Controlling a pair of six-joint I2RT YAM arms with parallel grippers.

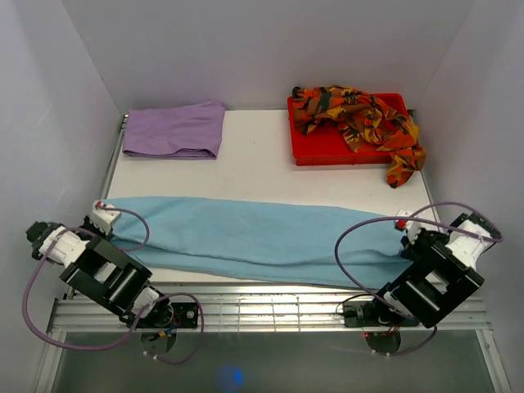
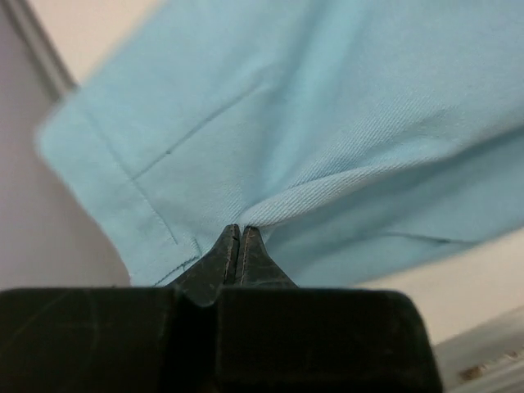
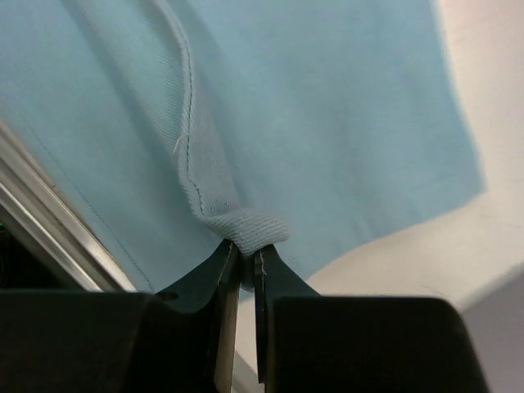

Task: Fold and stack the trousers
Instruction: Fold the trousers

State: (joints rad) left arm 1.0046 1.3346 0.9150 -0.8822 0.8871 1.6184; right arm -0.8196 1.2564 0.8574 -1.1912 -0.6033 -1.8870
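The light blue trousers [image 1: 262,237] stretch across the table's [image 1: 254,164] near half, left gripper [image 2: 238,237] clenched on their left end, right gripper [image 3: 244,254] on their right. A folded lilac pair [image 1: 174,129] lies far left; a patterned pair [image 1: 360,119] drapes the far-right red tray [image 1: 327,149].

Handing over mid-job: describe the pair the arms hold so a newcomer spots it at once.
On the table, look along the near edge. The light blue trousers lie stretched out there, pinched at the ends by the left gripper and the right gripper. Unlike the folded lilac pair far left and the patterned pair on the red tray, they are long and plain.
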